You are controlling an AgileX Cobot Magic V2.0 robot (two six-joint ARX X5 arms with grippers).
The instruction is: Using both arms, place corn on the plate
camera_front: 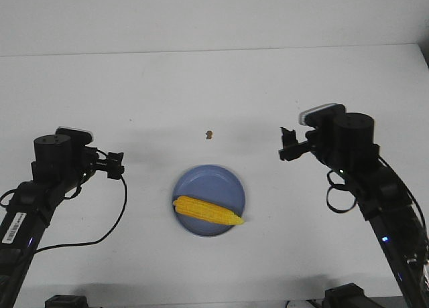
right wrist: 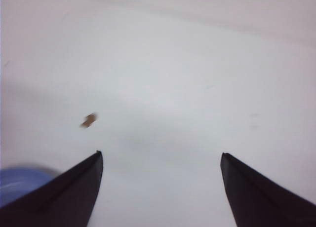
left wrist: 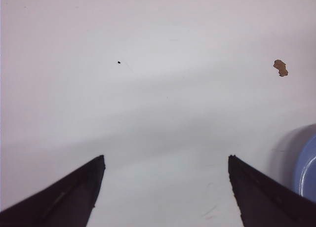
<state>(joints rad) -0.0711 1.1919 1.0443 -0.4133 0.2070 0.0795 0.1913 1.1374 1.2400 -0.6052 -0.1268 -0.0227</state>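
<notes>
The yellow corn (camera_front: 208, 211) lies across the front half of the periwinkle-blue plate (camera_front: 209, 181), its pointed tip reaching the plate's right rim. My left gripper (camera_front: 115, 166) is open and empty, raised to the left of the plate. My right gripper (camera_front: 289, 147) is open and empty, raised to the right of the plate. In the left wrist view the gripper (left wrist: 166, 158) has its fingers wide apart over bare table, and a sliver of the plate (left wrist: 307, 170) shows. In the right wrist view the gripper (right wrist: 161, 154) is also wide open, with the plate's edge (right wrist: 19, 180) blurred.
A tiny brown speck (camera_front: 210, 134) lies on the white table beyond the plate; it also shows in the left wrist view (left wrist: 280, 67) and the right wrist view (right wrist: 89, 120). The table's far edge (camera_front: 214, 50) meets a white wall.
</notes>
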